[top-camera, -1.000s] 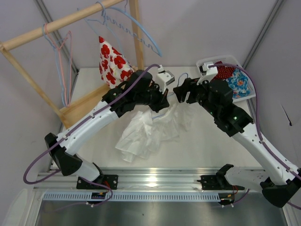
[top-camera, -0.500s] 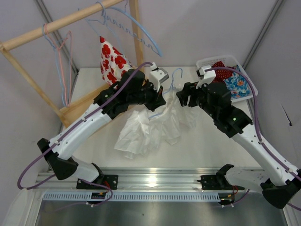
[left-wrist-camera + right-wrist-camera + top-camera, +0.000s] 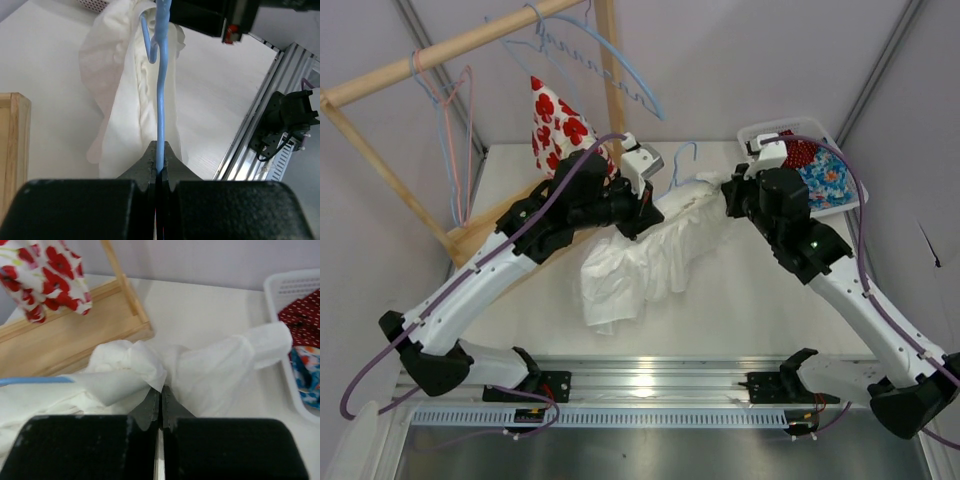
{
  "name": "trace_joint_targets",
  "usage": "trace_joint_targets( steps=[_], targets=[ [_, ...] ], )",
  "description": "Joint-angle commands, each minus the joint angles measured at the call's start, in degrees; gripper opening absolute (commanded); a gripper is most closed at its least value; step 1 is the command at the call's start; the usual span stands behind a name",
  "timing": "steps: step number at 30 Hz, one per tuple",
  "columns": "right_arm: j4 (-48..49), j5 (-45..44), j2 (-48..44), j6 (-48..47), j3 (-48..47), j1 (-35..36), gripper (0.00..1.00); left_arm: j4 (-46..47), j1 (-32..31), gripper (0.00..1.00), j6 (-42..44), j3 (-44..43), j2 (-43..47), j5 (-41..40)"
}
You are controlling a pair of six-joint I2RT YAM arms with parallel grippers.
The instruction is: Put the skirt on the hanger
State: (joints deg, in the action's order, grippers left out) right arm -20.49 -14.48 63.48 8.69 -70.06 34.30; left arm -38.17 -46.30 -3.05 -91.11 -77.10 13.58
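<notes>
The white skirt [image 3: 650, 250] stretches from the table up to my right gripper [image 3: 728, 188], which is shut on a bunched edge of it [image 3: 215, 367]. My left gripper [image 3: 655, 202] is shut on the wire of a light blue hanger [image 3: 161, 100]. The hanger's hook [image 3: 678, 163] sticks up between the two grippers. In the left wrist view the skirt [image 3: 132, 105] hangs around the far end of the hanger. In the right wrist view the hanger [image 3: 35, 380] shows at the left, partly under the cloth. My right gripper's closed tips [image 3: 161, 389] pinch the fabric.
A wooden rack [image 3: 470, 235] stands at the back left with a red-flowered garment [image 3: 555, 125] and spare hangers [image 3: 600, 60] on its rod. A white basket [image 3: 855, 200] of coloured clothes sits at the back right. The aluminium rail [image 3: 650, 380] runs along the near edge.
My right gripper has shut on the skirt's edge and moved down a little. My left arm shifted left with the hanger. The skirt is now drawn out between the grippers.
</notes>
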Motion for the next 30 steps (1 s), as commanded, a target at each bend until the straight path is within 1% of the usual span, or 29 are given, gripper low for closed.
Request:
trace_joint_targets(
  steps=[1,4,6,7,8,10,11,13,14,16,17,19,21,22,23,25,27,30],
  targets=[
    [-1.65,-4.51,-0.99,1.33,-0.25,-5.63,0.00,2.66,0.25,0.00,-0.64,0.93,5.63,2.32],
    [-1.92,-3.46,-0.82,2.03,-0.34,-8.63,0.00,2.75,0.25,0.00,-0.91,2.51,6.78,3.90],
    [-1.48,-0.21,-0.82,2.12,-0.69,-8.99,0.00,2.67,0.25,0.00,-0.99,2.95,7.31,3.73],
    [-1.13,1.11,-0.90,2.12,-0.78,-8.99,0.04,2.58,0.25,0.00,-1.08,3.04,7.40,3.73],
    [-1.13,2.51,-0.91,2.21,-1.21,-8.90,0.27,2.58,0.25,0.00,-1.08,3.04,7.32,3.73],
    [-2.18,5.25,-0.99,1.60,-2.18,-8.99,0.44,2.66,0.25,0.00,-1.34,3.22,7.40,3.99],
    [-2.71,5.25,-1.08,1.25,-2.62,-9.08,0.57,2.49,0.25,0.00,-1.43,3.39,7.58,3.99],
    [-5.24,2.89,-1.60,0.89,-4.29,-9.43,0.66,1.97,0.25,0.00,-1.43,3.48,8.10,3.47],
    [-6.57,2.10,-1.61,1.07,-4.90,-10.82,0.71,1.27,0.25,0.00,-1.61,3.57,8.45,3.03],
    [-11.12,1.04,-1.52,3.86,-7.45,-12.94,0.73,0.03,0.25,0.00,-2.22,4.10,9.77,2.07],
    [-12.54,1.21,-1.43,5.19,-8.07,-15.21,0.76,-1.28,0.34,0.00,-2.49,4.79,10.99,1.89],
    [-14.65,4.26,-1.78,8.26,-8.08,-17.07,0.76,-3.04,0.25,0.00,-3.80,5.85,12.67,1.36],
    [-13.79,5.86,-3.10,9.76,-5.02,-18.13,0.77,-5.67,0.25,0.00,-5.46,9.01,15.73,-0.30],
    [-13.26,7.96,-3.71,10.81,-3.69,-18.13,0.77,-6.64,0.25,0.00,-6.09,9.72,16.97,-2.84],
    [-12.65,9.02,-4.94,11.43,-2.37,-18.05,0.77,-7.61,0.25,0.00,-6.61,12.42,18.20,-4.17],
    [-11.16,11.48,-6.17,12.31,0.87,-17.96,0.78,-10.51,0.25,0.00,-9.51,14.37,22.32,-7.15],
    [-9.14,16.04,-8.02,13.11,2.99,-17.52,0.79,-13.40,0.25,0.00,-12.92,16.31,24.88,-11.55],
    [-7.81,17.12,-9.95,13.37,6.07,-15.85,0.82,-16.40,0.25,0.00,-16.97,17.54,29.37,-16.91]
  ],
)
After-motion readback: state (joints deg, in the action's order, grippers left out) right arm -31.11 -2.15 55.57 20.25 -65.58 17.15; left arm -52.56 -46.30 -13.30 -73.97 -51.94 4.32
